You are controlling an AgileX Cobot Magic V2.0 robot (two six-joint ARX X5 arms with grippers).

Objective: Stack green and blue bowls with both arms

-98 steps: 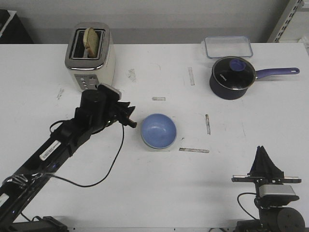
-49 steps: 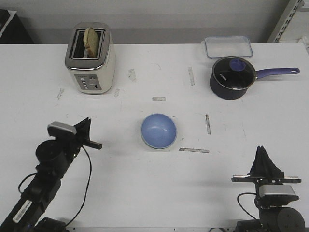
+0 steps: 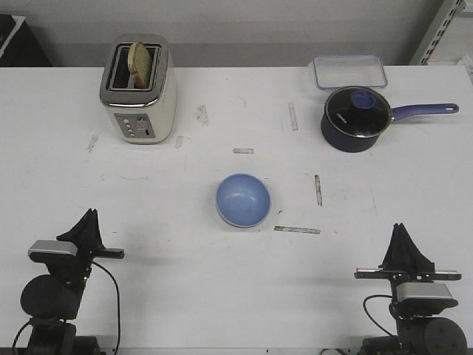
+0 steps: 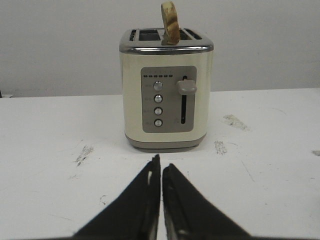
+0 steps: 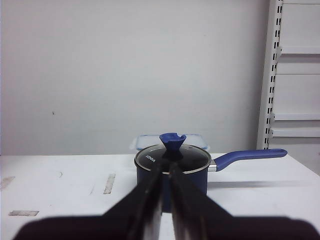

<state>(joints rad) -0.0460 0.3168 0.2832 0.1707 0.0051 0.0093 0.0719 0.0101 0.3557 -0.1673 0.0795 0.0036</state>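
Both my left fingers [image 4: 161, 172] and right fingers [image 5: 166, 172] are pressed closed on nothing, the blue bowl [image 3: 242, 200] nested in the green bowl [image 3: 247, 225] at twelve o'clock mid-tabletop [image 3: 177, 274].

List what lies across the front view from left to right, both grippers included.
left gripper → toaster → blue bowl → saucepan → right gripper

A cream toaster [image 3: 138, 89] with a bread slice [image 3: 140, 61] in its slot stands far left on the white desk [image 3: 222, 296]. Far right sits a lidded navy saucepan [image 3: 356, 118], a clear container [image 3: 349, 72] just behind it.
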